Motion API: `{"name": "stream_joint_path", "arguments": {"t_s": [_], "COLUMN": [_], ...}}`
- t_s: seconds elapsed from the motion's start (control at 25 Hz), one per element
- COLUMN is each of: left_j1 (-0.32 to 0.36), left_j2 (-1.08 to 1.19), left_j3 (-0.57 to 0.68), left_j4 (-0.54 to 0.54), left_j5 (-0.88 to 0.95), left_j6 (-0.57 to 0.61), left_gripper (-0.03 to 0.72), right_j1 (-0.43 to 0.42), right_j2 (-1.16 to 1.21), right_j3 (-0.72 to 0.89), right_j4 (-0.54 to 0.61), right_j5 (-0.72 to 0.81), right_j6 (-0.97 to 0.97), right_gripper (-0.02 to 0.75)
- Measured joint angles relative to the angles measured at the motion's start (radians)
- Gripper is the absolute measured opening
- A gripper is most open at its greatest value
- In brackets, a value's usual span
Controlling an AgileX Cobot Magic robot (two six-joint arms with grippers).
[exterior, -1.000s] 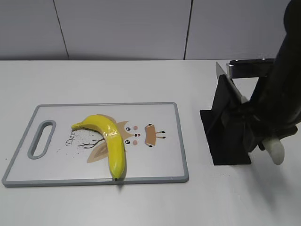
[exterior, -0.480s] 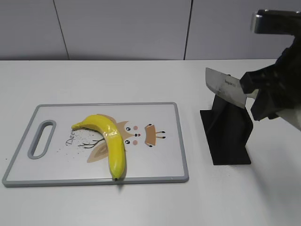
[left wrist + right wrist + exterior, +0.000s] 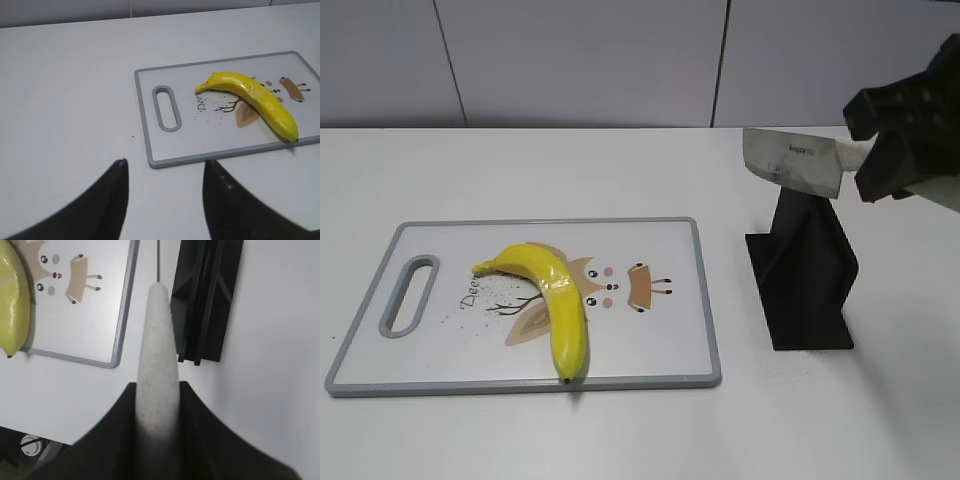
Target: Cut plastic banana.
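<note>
The yellow plastic banana (image 3: 555, 300) lies on the white, grey-rimmed cutting board (image 3: 660, 345), also in the left wrist view (image 3: 252, 97) and at the right wrist view's left edge (image 3: 12, 305). My right gripper (image 3: 880, 160) is shut on the knife's pale handle (image 3: 157, 360) and holds the wide blade (image 3: 792, 160) level in the air above the black knife stand (image 3: 805, 270). My left gripper (image 3: 165, 162) is open and empty above bare table, just in front of the board's handle end; it is out of the exterior view.
The board (image 3: 165, 155) has a slot handle (image 3: 408, 295) at its left end. The black knife stand (image 3: 207, 295) stands right of the board. A grey wall runs behind the white table.
My right gripper has drawn the knife out of the stand and lifted it; the blade has swung from upright in the stand to level, pointing left. The banana has not moved.
</note>
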Motion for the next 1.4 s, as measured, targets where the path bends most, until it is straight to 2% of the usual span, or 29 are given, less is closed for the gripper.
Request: {"name": "stream_joint_path", "arguments": {"t_s": [0.24, 0.36, 0.56, 0.76, 1.12, 1.4], "left_j1": [0.000, 0.000, 0.000, 0.000, -0.003, -0.086], "left_j2": [0.004, 0.058, 0.230, 0.450, 0.822, 1.026], "left_j3": [-0.007, -0.050, -0.144, -0.249, -0.516, -0.708], "left_j4": [-0.002, -0.014, -0.021, -0.021, -0.053, -0.100], "left_j5": [-0.028, -0.137, -0.383, -0.491, -0.464, -0.331], "left_j6": [0.000, 0.000, 0.010, 0.106, 0.327, 0.514], "left_gripper": [0.470, 0.484, 0.508, 0.510, 0.511, 0.511], "right_j1": [0.000, 0.000, 0.000, 0.000, 0.000, 0.000], "right_j2": [0.000, 0.000, 0.000, 0.000, 0.030, 0.090], "right_j3": [-0.026, -0.026, -0.026, -0.026, -0.073, -0.093], "right_j4": [0.005, 0.029, 0.071, 0.134, 0.269, 0.353], "right_j5": [-0.020, -0.058, -0.138, -0.203, -0.237, -0.218], "right_j6": [-0.170, -0.286, -0.365, -0.509, -0.797, -1.014], "right_gripper": [0.195, 0.195, 0.195, 0.195, 0.195, 0.195]}}
